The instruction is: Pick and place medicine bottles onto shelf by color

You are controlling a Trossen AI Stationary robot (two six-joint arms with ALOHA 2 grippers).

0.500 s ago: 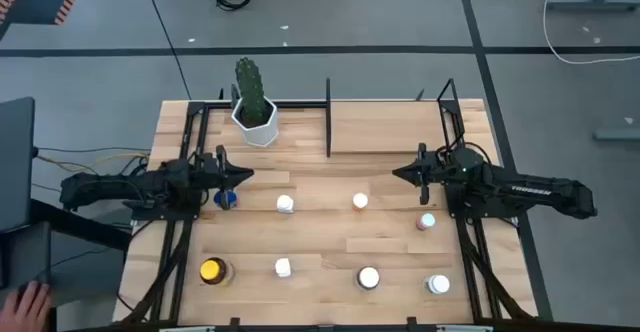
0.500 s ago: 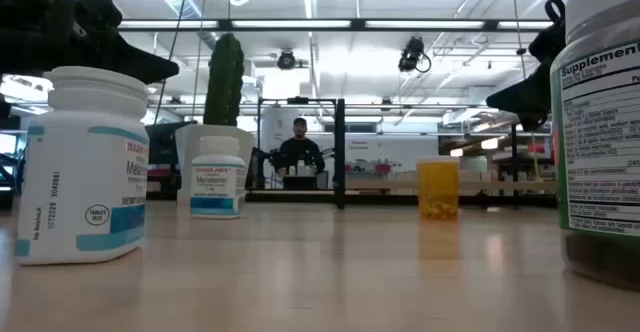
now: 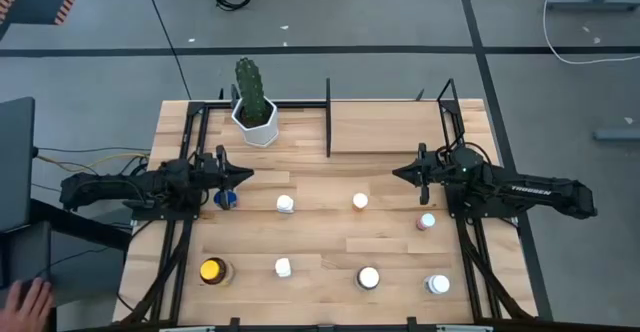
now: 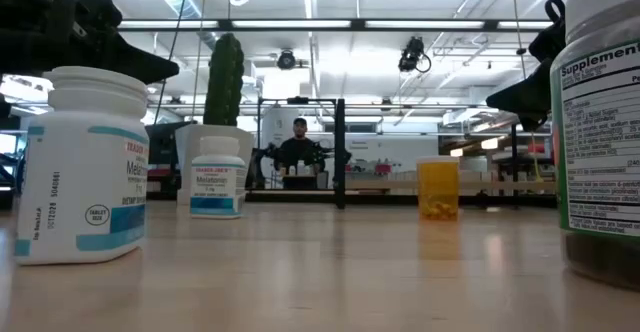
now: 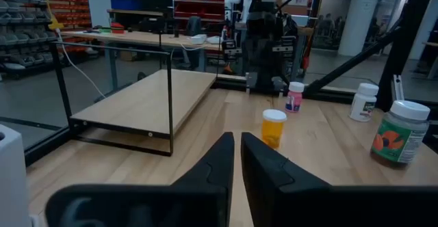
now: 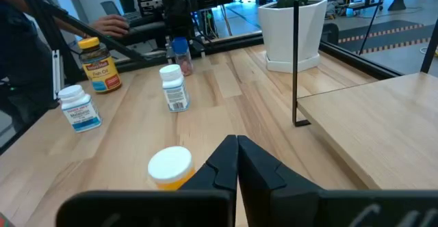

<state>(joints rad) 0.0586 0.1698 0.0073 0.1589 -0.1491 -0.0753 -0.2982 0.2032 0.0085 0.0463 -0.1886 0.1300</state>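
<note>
Several medicine bottles stand upright on the slatted table: a blue one (image 3: pixel 226 199), a white one (image 3: pixel 286 204), an orange one (image 3: pixel 360 202), a pink one (image 3: pixel 427 222), an amber one with a yellow cap (image 3: pixel 212 271), and three more white-capped ones along the near edge (image 3: pixel 283 267) (image 3: pixel 369 278) (image 3: pixel 438 285). The shelf (image 3: pixel 388 127), a light board framed by black posts, sits at the far side. My left gripper (image 3: pixel 243 175) hovers shut beside and above the blue bottle. My right gripper (image 3: pixel 397 175) hovers shut between the orange bottle and the shelf.
A white hexagonal cactus pot (image 3: pixel 255 122) stands at the far left, beside the shelf's black post (image 3: pixel 328 117). Open table lies between the two grippers. A person's hand (image 3: pixel 30 300) shows beyond the table's near left corner. A person stands far off in the room (image 4: pixel 300 152).
</note>
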